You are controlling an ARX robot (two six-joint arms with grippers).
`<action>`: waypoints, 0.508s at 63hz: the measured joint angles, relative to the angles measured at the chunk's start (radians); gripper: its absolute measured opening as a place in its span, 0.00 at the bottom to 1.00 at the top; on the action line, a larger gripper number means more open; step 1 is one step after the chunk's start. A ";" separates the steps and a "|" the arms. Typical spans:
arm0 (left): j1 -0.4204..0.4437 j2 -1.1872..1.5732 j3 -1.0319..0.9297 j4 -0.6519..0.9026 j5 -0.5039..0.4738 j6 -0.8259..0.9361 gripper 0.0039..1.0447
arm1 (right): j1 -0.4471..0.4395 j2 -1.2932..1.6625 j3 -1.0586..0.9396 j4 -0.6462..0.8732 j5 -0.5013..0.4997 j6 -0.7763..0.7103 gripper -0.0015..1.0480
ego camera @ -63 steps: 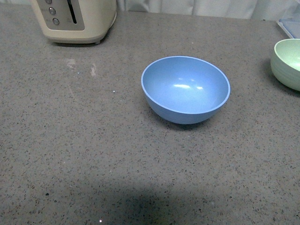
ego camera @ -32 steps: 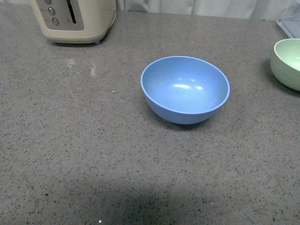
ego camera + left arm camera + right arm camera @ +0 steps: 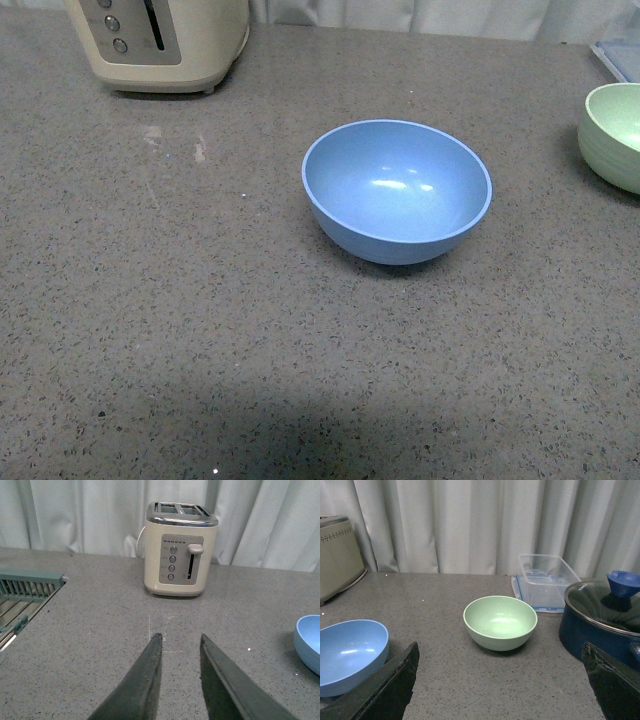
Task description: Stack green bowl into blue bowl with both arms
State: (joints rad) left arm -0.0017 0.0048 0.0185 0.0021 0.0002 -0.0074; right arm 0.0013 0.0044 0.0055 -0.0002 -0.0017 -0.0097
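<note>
Right wrist view shows the pale mint-green round plastic bowl [image 3: 500, 622] upright on the grey speckled countertop [image 3: 470, 690], directly ahead of the right gripper [image 3: 500, 652], whose jaws stand wide apart and hold nothing. The light sky-blue round plastic bowl [image 3: 396, 190] sits mid-counter, well apart from the green one. The left gripper [image 3: 181, 640] is slightly parted and empty, facing the cream toaster [image 3: 180, 550]. Recommended: advance the right gripper straight, seat one finger inside the rim, and keep clear of the dark blue lidded pot [image 3: 600, 625] nearby.
</note>
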 joint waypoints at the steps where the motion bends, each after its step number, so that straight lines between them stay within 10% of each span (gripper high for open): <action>1: 0.000 0.000 0.000 0.000 0.000 0.000 0.36 | 0.000 0.000 0.000 0.000 0.000 0.000 0.91; 11: 0.000 0.000 0.000 0.000 -0.002 0.000 0.63 | -0.009 0.157 0.077 -0.132 0.118 0.000 0.91; 24: 0.000 -0.002 0.000 -0.001 0.000 0.002 0.96 | -0.235 0.640 0.253 0.147 -0.135 -0.077 0.91; 32: 0.000 -0.002 0.000 -0.002 -0.001 0.002 0.94 | -0.262 0.957 0.420 0.143 -0.297 -0.203 0.91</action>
State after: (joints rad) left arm -0.0017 0.0032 0.0185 0.0006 -0.0006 -0.0055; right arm -0.2607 0.9611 0.4252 0.1429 -0.2985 -0.2127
